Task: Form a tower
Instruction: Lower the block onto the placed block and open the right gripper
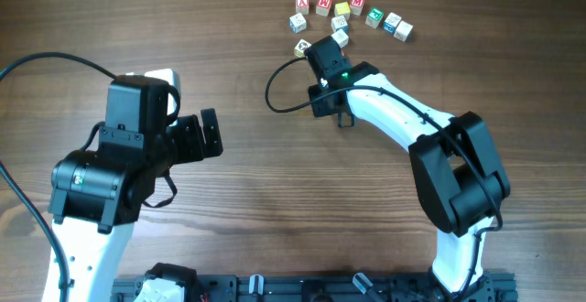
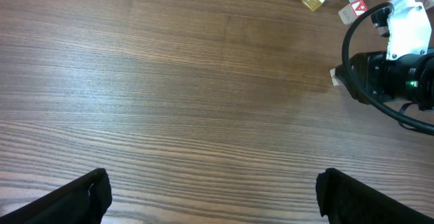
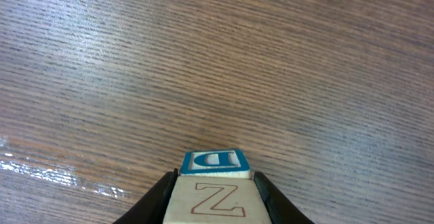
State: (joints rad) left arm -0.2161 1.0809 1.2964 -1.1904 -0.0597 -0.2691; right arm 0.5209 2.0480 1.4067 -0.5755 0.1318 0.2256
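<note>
1. left gripper (image 1: 207, 134): fingers spread wide, nothing between them. Bare wooden table (image 2: 203, 81) ahead of it.
2. right gripper (image 3: 214, 182): fingers pressed against both sides of the tower.
3. tower (image 3: 205, 200): between the right gripper's fingers. Pale face with a red outlined "Z". A blue face with a white "D" lies directly past the fingertips; same cube or a second one, cannot tell.
4. Loose, beyond the right gripper, red print: A cube (image 1: 300, 5), W cube (image 1: 323, 5), M cube (image 1: 357, 5).

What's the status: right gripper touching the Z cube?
Touching. Right wrist view: fingers of the right gripper sit flush on both sides of the Z cube, no gap.
</note>
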